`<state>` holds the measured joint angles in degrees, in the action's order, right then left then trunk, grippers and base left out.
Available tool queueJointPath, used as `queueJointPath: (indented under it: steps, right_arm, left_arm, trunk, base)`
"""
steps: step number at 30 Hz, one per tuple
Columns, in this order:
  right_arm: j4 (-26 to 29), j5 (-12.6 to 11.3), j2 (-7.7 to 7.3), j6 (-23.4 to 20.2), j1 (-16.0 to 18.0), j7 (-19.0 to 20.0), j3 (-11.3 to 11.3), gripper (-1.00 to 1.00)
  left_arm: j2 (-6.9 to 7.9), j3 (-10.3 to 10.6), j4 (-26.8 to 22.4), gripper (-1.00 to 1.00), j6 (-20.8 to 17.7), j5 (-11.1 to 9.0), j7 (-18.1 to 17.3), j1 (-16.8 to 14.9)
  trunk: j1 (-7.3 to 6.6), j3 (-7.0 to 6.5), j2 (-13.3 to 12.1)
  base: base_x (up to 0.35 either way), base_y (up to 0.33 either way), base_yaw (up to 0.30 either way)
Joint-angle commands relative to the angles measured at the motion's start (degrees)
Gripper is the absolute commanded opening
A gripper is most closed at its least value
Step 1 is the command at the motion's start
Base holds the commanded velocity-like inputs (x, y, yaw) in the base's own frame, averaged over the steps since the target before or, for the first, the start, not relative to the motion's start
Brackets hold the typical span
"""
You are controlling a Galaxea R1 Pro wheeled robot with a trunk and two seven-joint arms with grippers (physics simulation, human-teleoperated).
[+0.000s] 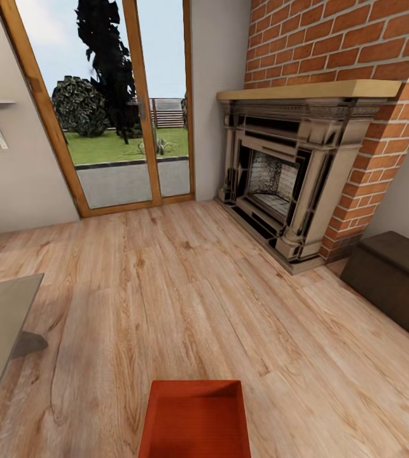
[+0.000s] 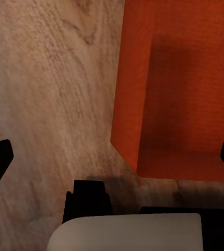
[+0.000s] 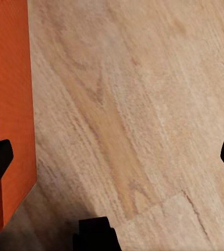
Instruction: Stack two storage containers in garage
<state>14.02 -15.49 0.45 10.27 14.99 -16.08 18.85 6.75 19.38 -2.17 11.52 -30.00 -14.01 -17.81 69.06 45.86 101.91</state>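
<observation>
At six o'clock in head view, orange bin (image 1: 194,420) sitting on plank floor (image 1: 185,299), fireplace (image 1: 287,172) at two. Left claw (image 2: 112,157) and right claw (image 3: 112,157) both spread, flanking bin. Advice: closing evenly on opposite walls.

A brick fireplace (image 1: 287,184) with a wooden mantel (image 1: 309,90) stands beside glass patio doors (image 1: 112,102); a dark bench (image 1: 395,280) sits right.

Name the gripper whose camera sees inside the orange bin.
The left gripper: its camera looks into the bin through the open top; the right gripper faces its outer wall and wood floor.
</observation>
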Motion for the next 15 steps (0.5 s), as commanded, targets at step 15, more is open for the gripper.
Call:
queueJointPath:
  steps: [15]
  right_arm:
    - [0.0, -0.6, -0.01, 0.2, 0.0, -0.3, 0.5, 1.0]
  left_arm:
    - [0.01, 0.5, 0.1, 1.0, 0.2, -0.6, -0.2, 0.0]
  trunk:
    - [-0.01, 0.05, 0.0]
  base:
    - [-0.101, 0.0, 0.0]
